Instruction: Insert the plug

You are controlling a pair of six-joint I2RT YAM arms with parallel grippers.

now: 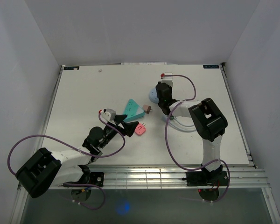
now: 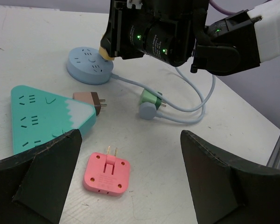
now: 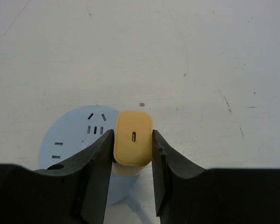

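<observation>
Task's thing: the yellow charger plug (image 3: 133, 144) hung just above the rim of the round blue socket hub (image 3: 74, 137), not yet seated; its prongs were hidden beneath it.
Right gripper: the right gripper (image 3: 133, 140) was clamped on the plug's two flat sides.
Why held so: that side grip left the port face up toward the wrist camera and, by my reading, the prongs aimed down at the hub.
Alignment: the hub's slots lay just left of the plug in the right wrist view, so a small sideways correction looked necessary before pressing down.
Right arm pose: it was folded at the elbow and reached toward the far side of the table (image 1: 84, 93), wrist pitched down over the hub.
Left gripper: the left gripper (image 2: 130, 134) was spread wide with nothing in it, and the pink adapter (image 2: 107, 173) lay on the table beyond and below its fingertips.
Left arm pose: it was low and stretched diagonally toward the centre, likely parked clear of the right arm.
Neighbours: a brown plug (image 2: 88, 100) sat at the corner of the teal triangular power strip (image 2: 37, 116); a green plug (image 2: 149, 99) lay on the hub's cable.
</observation>
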